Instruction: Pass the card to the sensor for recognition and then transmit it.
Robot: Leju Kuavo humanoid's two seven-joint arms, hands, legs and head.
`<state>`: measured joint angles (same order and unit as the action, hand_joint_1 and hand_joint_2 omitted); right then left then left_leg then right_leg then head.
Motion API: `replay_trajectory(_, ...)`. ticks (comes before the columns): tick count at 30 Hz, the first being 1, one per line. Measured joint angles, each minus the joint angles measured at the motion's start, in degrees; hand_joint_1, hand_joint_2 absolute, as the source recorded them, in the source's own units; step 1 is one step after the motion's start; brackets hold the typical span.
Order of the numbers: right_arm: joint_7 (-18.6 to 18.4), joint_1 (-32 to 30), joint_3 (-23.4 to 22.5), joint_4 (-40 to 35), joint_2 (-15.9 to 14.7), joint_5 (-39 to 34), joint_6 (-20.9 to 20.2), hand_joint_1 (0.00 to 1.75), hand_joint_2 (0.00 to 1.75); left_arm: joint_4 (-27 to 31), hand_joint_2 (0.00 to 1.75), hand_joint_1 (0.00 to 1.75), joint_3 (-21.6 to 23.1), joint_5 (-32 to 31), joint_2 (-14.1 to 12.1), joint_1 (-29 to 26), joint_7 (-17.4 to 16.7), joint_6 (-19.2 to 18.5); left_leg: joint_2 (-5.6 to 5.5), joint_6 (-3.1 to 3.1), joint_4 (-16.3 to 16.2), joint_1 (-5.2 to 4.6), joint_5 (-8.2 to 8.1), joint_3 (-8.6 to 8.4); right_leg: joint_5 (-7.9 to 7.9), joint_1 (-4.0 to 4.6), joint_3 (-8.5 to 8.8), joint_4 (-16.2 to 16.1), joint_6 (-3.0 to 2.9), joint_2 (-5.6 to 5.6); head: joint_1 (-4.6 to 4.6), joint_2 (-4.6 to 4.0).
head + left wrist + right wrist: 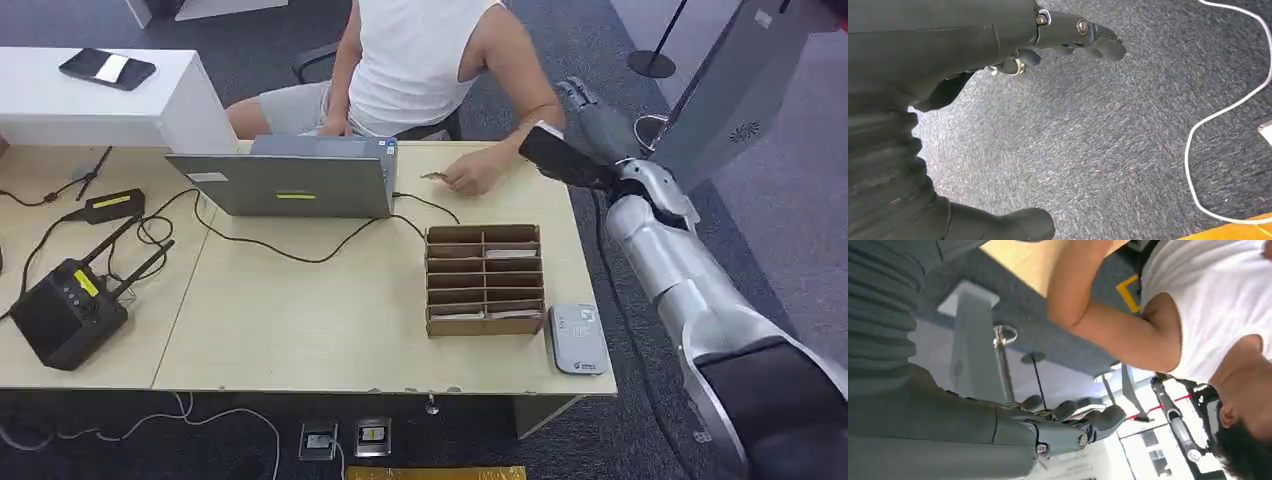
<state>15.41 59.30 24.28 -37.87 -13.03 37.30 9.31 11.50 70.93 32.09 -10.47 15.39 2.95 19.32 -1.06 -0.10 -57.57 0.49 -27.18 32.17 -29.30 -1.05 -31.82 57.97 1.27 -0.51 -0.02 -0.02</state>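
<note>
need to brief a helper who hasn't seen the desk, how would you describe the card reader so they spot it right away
Start at the light wooden table and go to its front right corner, the edge nearest the robot. Just right of the brown cardboard sorter lies the card reader. It is the flat, pale grey rounded pad, unlike the sorter's brown open slots.

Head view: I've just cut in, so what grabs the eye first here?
The right hand is raised past the table's far right corner, next to a seated person's hand resting on the table. Nearer, a cardboard slotted card rack stands beside a grey card reader at the front edge.
</note>
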Motion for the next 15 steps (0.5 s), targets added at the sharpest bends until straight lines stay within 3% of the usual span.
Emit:
replay_trajectory(8,-10.22,-7.02,-4.53,-23.04,-4.03,-33.03,-10.43,0.00,1.75,0.00,1.75,0.00,0.00,-0.37,-0.66,-1.03,1.03,-0.57,-0.01,0.00,-0.01,0.00,-0.01,0.01,0.00,-0.01,-0.02,-0.02,0.00,0.00,0.00,0.00)
replay_trajectory(11,-12.09,-9.90,-6.65,-32.92,-5.84,-37.15,-12.89,0.00,1.75,0.00,1.75,0.00,-0.02,-0.24,-0.94,-1.12,1.25,-0.55,-0.01,0.00,0.00,0.00,-0.01,0.01,0.00,-0.01,-0.01,-0.02,0.00,-0.01,0.04,0.00)
replay_trajectory(15,-13.53,-13.15,-7.80,-41.27,-7.71,-36.85,-15.04,0.00,1.75,0.00,1.75,0.00,-0.11,0.22,-0.94,-1.49,1.96,-0.13,0.02,0.00,0.00,0.00,-0.01,-0.03,0.00,0.00,0.00,-0.02,0.00,0.06,0.02,0.00)
